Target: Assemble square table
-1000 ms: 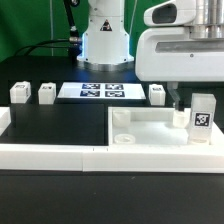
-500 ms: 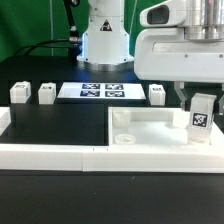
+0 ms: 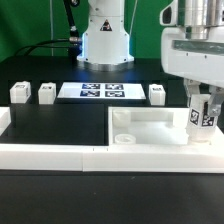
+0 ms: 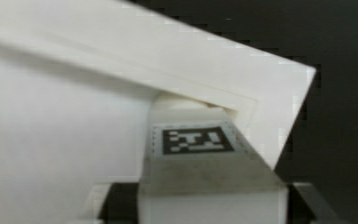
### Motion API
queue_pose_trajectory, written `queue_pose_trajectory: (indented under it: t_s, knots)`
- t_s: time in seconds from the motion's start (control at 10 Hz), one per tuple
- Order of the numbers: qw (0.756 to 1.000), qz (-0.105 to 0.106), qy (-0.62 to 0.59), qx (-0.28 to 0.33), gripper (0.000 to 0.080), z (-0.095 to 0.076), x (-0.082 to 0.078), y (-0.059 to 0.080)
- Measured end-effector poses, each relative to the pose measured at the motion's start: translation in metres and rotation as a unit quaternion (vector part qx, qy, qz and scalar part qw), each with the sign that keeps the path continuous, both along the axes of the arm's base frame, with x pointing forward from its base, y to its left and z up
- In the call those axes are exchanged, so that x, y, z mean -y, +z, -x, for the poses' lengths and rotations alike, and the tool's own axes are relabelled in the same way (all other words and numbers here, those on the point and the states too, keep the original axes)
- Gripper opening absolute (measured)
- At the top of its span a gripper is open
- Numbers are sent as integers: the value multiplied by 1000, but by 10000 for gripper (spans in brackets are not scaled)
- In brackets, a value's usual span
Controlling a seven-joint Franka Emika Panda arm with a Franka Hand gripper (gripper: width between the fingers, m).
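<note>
At the tabletop (image 3: 160,126) corner, jaws clamp 1 leg (image 3: 206,114); 3 legs (image 3: 19,92) (image 3: 46,93) (image 3: 157,94) flank the marker board (image 3: 100,91).

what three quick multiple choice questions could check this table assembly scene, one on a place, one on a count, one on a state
1. The leg whose tag faces the exterior camera is:
A) at the tabletop end on the exterior view's right
B) in the tabletop's middle
C) off the tabletop, at the exterior view's left

2. How many loose legs stand behind the tabletop?
A) one
B) two
C) three

3. The gripper is:
A) open, clear of everything
B) shut on the tagged leg
C) shut on the tabletop's rim

Answers:
1 A, the wrist view shows it at the tabletop's corner.
2 C, two stand at the exterior view's left and one nearer the right.
3 B, its fingers press the leg's two sides.
</note>
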State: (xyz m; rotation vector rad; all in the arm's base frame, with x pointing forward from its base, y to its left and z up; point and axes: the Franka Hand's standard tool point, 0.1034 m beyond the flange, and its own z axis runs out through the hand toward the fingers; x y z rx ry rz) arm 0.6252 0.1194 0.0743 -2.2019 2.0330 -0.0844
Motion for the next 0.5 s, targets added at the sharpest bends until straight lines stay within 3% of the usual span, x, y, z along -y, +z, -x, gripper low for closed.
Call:
queue_pose_trajectory:
  t_s: [0.1, 0.4, 0.5]
  knots:
    - [999, -13, -37, -1, 297, -1, 2, 0]
    - [999, -12, -30, 1, 297, 0, 1, -1]
    - [1000, -2, 29, 7, 455, -2, 4, 0]
